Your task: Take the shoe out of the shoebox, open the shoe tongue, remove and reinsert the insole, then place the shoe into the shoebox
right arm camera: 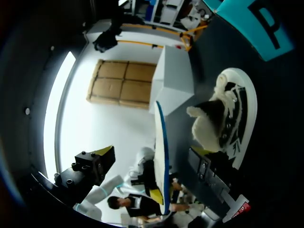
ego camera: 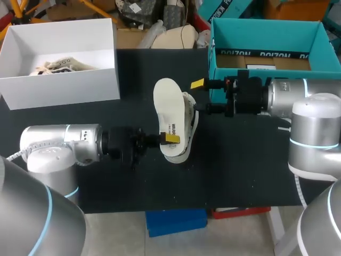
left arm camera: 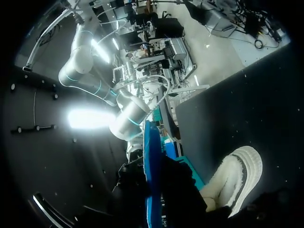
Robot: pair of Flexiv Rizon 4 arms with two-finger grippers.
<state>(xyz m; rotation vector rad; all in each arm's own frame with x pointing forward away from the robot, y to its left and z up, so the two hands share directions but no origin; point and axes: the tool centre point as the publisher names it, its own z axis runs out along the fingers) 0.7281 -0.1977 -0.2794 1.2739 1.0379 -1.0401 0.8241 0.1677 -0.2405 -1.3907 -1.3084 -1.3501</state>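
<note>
Head view: a white box (ego camera: 64, 82) holds a beige second shoe (ego camera: 58, 66), and the teal shoebox (ego camera: 266, 34) holds only a cardboard sheet (ego camera: 285, 62). The shoe (ego camera: 189, 125) lies on the table (ego camera: 240, 170) between them. The left gripper (ego camera: 169, 138) clamps the insole (ego camera: 168, 104); the right gripper (ego camera: 203, 97) gapes beside it.

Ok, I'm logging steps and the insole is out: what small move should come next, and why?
Probably the right gripper should move left to the insole while the left one holds it still. The left gripper is shut on the insole, which is outside the shoe; the shoe rests on its sole on the black mat, and the right gripper stands open beside it.
</note>
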